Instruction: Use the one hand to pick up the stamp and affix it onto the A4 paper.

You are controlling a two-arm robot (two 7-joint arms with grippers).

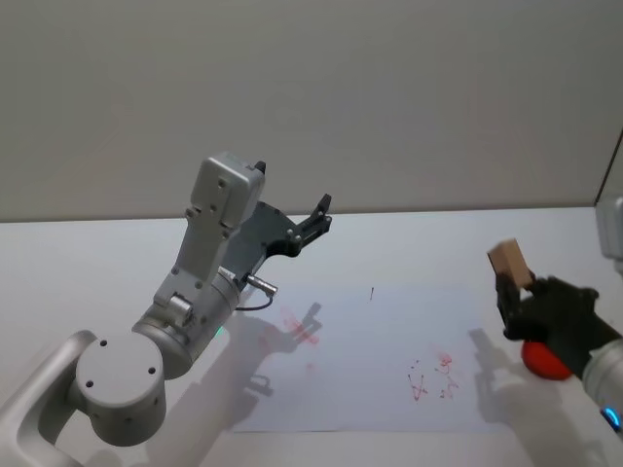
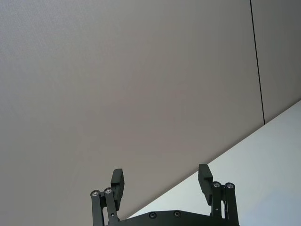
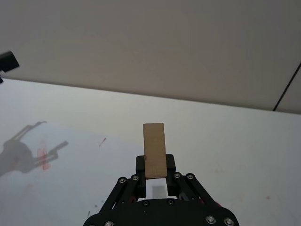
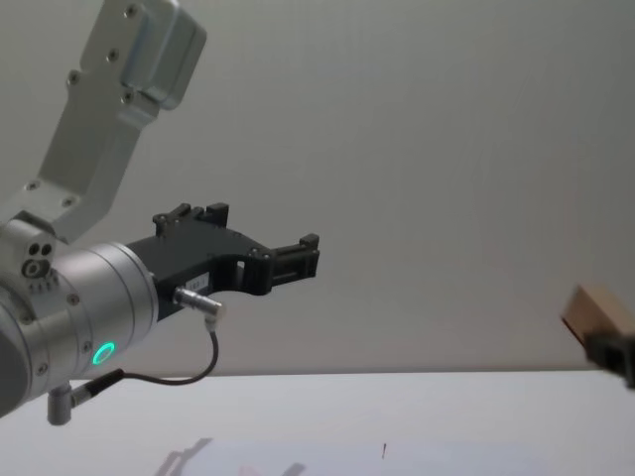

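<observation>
- counter [image 1: 88, 263]: white, spans the lower half of the head view, carries the sheet.
- A4 paper [image 1: 380, 389]: flat at lower centre of the head view, red stamp marks left of centre and toward lower right, so it looks stamped in places already.
- left gripper [image 1: 316, 216]: raised at centre-left of the head view, above the sheet's far left part, fingers wide apart and empty, pointing at the wall; looks parked out of the way.
- right gripper [image 1: 516, 292]: right edge of the head view, fingers closed on the stamp, held above the counter just right of the sheet.
- red round object [image 1: 545, 360]: under the right gripper, maybe an ink pad.
- stamp [image 1: 510, 263]: wooden block, tilted, sticking up out of the fingers; probably needs carrying over the paper and pressing down.
</observation>
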